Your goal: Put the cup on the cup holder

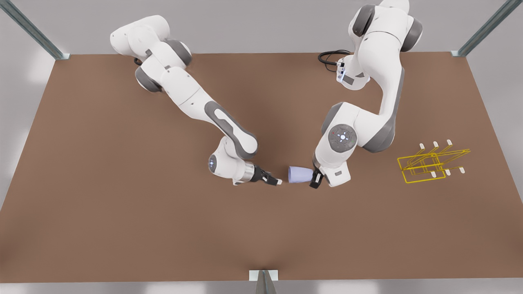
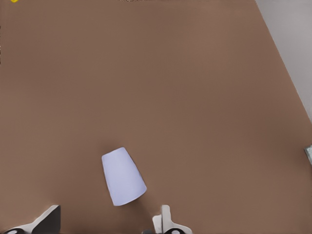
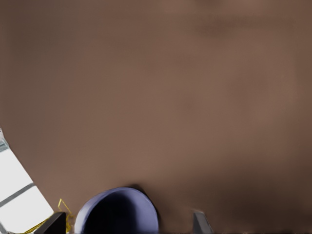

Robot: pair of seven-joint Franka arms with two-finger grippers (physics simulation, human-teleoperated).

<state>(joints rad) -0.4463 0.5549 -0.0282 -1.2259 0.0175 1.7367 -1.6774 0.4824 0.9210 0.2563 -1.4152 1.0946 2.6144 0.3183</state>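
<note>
front view: bare brown table (image 1: 122, 212) on grey floor (image 1: 261, 24), metal corner posts (image 1: 34, 30).

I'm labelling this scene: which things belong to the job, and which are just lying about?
Job: cup, cup holder, left gripper and right gripper, both open at the cup.
Just there: table, black cable.
</note>
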